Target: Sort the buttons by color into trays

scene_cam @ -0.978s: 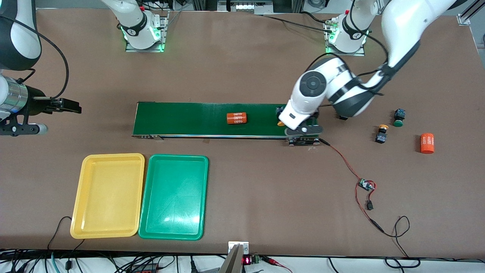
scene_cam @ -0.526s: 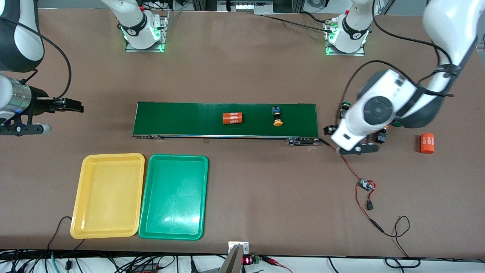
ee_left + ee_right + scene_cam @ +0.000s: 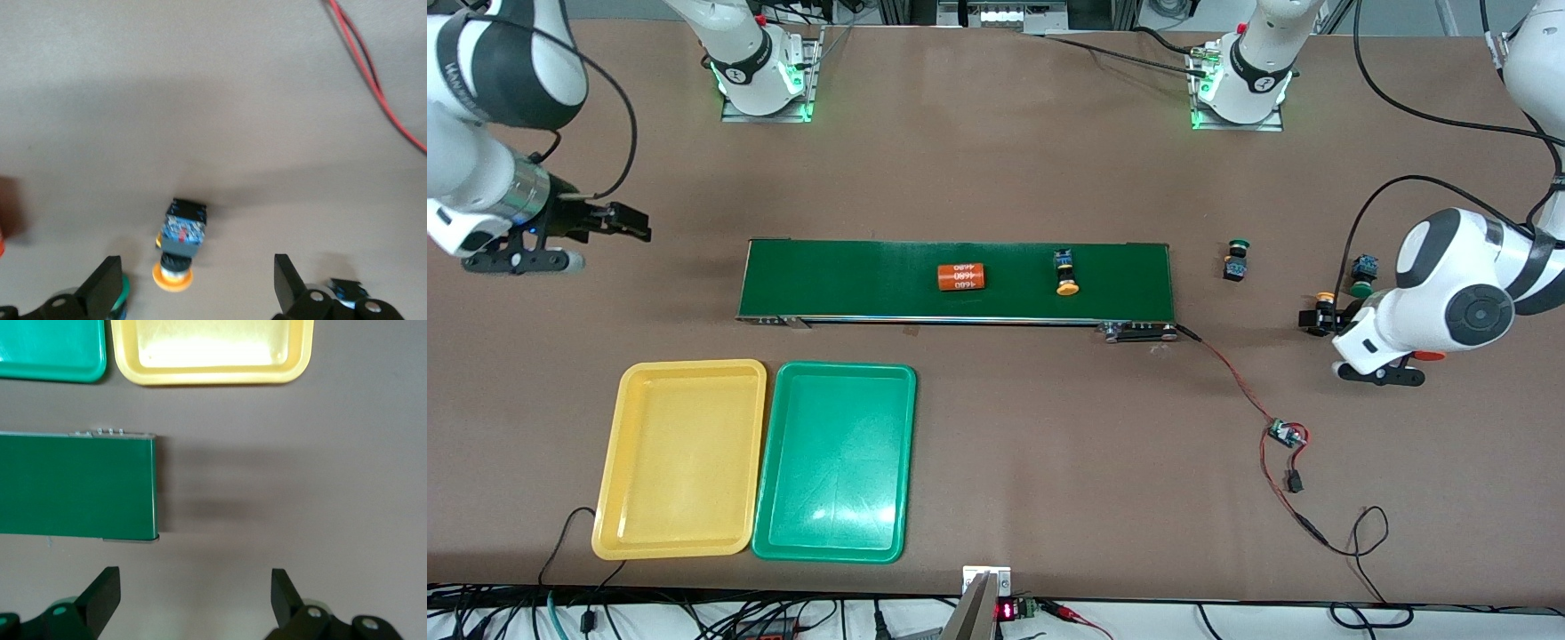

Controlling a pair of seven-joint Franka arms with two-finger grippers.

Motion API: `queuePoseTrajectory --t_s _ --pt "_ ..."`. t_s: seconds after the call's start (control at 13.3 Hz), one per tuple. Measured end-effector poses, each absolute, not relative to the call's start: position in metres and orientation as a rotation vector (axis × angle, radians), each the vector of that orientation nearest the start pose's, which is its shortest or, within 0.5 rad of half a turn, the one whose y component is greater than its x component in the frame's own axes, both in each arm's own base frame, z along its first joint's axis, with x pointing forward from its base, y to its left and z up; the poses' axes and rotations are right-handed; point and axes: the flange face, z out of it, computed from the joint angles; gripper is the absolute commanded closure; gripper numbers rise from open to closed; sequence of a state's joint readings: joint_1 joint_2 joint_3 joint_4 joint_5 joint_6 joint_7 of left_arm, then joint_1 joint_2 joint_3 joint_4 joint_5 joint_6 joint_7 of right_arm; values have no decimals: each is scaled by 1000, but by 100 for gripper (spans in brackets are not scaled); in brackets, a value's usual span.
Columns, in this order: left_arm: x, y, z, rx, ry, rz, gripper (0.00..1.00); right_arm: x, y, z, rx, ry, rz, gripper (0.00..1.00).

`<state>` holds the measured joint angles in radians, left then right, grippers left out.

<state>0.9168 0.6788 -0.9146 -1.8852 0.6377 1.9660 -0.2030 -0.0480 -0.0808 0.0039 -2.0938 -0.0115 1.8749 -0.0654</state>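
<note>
A yellow-capped button [image 3: 1064, 274] lies on the dark-green belt [image 3: 854, 280]. A green-capped button [image 3: 1236, 260] lies on the table off the belt's end. A second yellow-capped button [image 3: 1320, 313] and a second green-capped button [image 3: 1360, 276] lie beside the left arm's hand. My left gripper [image 3: 1365, 342] is open over that yellow button [image 3: 181, 237], which sits between the open fingers; the green cap [image 3: 122, 293] is by one finger. My right gripper [image 3: 627, 222] is open and empty over bare table off the belt's other end. The yellow tray [image 3: 680, 458] and green tray [image 3: 836, 462] are empty.
An orange cylinder [image 3: 961, 277] lies on the belt. Another orange cylinder [image 3: 1432, 356] is mostly hidden under the left arm. A red wire [image 3: 1232, 378] runs from the belt's end to a small board [image 3: 1287, 434]. The right wrist view shows the belt's end [image 3: 77, 483] and both trays.
My left gripper left the yellow button on the belt and swung to the buttons at the left arm's end. The belt's button and cylinder drifted toward the right arm's end. My right gripper shifted slightly.
</note>
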Motion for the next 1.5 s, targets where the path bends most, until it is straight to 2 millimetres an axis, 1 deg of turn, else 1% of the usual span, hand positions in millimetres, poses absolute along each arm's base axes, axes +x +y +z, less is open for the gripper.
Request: queuePoseTrajectory --t_s 0.15,0.3,0.38,0.45,0.53,0.6,0.68,0.75,0.9,0.98,1.05,1.13,1.2,1.28,1.35,1.43,1.5 --pt "581 83 215 -3094 221 335 0 495 -22 441 -3139 -42 197 0" --pt "569 88 190 -3071 299 281 0 487 -19 438 -3141 -44 195 0" --pt "563 87 180 -3070 324 268 9 486 -15 438 -3142 -32 193 0" --pt "557 86 173 -3069 340 271 26 486 -6 439 -3146 -23 190 0" --pt "554 85 169 -3070 348 280 46 487 7 440 -3150 -13 184 0" --pt "551 83 167 -3071 354 287 62 486 21 441 -3154 -7 175 0" --pt "550 83 166 -3071 355 290 69 486 37 443 -3158 -14 162 0" --pt "550 84 166 -3072 351 288 75 485 52 445 -3160 -39 145 0" --pt "551 86 169 -3071 347 277 76 483 86 448 -3162 -93 99 0" --pt "553 86 172 -3072 347 264 76 482 102 449 -3162 -102 77 0" --pt "558 82 178 -3074 355 240 76 481 114 449 -3161 -99 64 0" --pt "565 73 191 -3072 376 209 76 480 126 447 -3162 -86 56 0" --pt "574 60 208 -3060 396 200 75 480 138 443 -3162 -70 48 0" --pt "583 44 230 -3047 404 201 75 480 150 439 -3161 -53 37 0" --pt "590 22 253 -3043 401 203 75 480 162 434 -3158 -34 19 0" --pt "595 -6 274 -3048 386 201 75 481 176 429 -3153 -7 -2 0" --pt "597 -37 288 -3063 358 209 75 484 190 426 -3149 23 -16 0"
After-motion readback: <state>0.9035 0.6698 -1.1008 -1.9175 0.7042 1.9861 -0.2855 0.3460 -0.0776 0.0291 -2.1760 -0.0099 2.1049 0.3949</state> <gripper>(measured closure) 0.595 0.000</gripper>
